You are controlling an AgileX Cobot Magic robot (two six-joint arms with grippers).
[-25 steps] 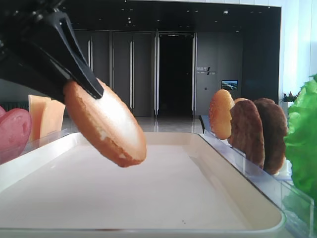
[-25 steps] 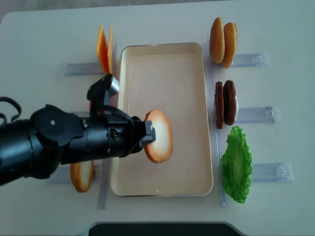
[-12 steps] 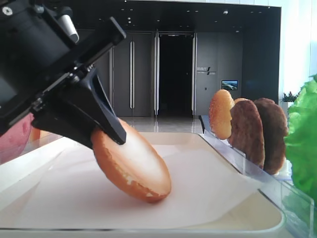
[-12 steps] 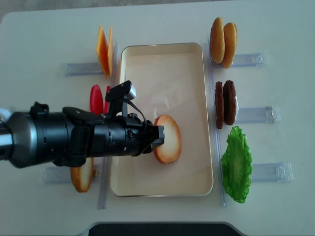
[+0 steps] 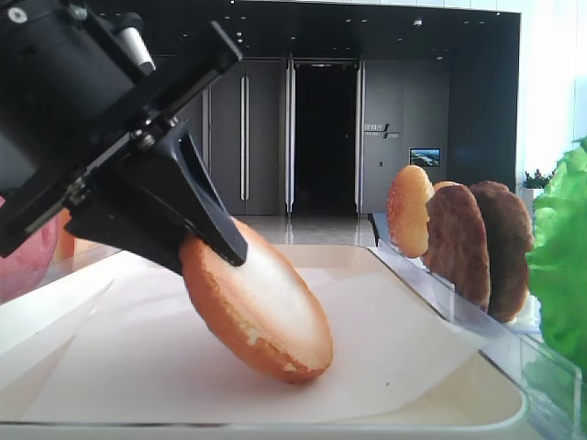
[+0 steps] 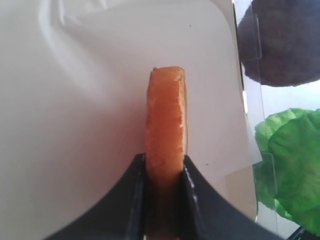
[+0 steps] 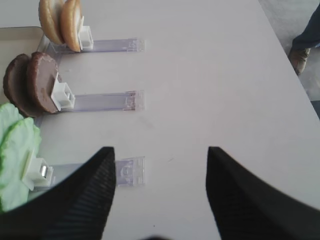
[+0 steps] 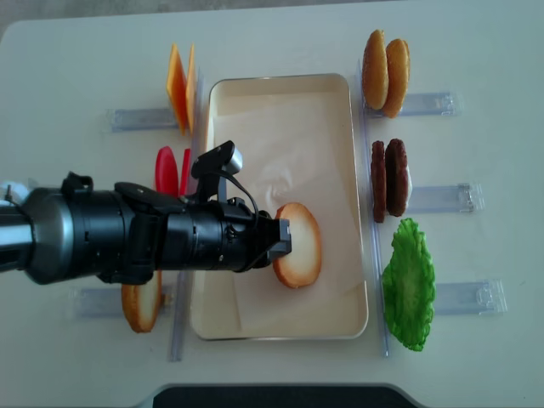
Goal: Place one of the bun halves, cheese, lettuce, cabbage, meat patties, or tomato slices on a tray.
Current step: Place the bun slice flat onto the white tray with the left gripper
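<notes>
Clamped in the left gripper [image 6: 162,175] was a bun half [image 8: 297,245], its black jaws pressed against both flat faces so that the bun stood on edge (the left wrist view showed only its orange crust between them). From the low exterior view the bun half leaned over, pale cut face up, with its lower rim touching a sheet of paper [image 8: 280,144] that lined the tray [image 8: 361,280]. Seen from above, the bun sat in the tray's nearer half, toward the right rim.

Left of the tray stood two cheese slices [image 8: 178,85] on edge in a clear rack, then red tomato slices [image 8: 166,168] just beside the arm, and another bun half [image 8: 140,306] partly under it. Right of the tray, each in its own rack, were a pair of buns [image 8: 385,72], two meat patties [image 8: 389,180] and the lettuce [image 8: 410,285].

Over bare table to the right of those racks hung the right gripper [image 7: 160,200], its two dark fingers spread wide with nothing between them.
</notes>
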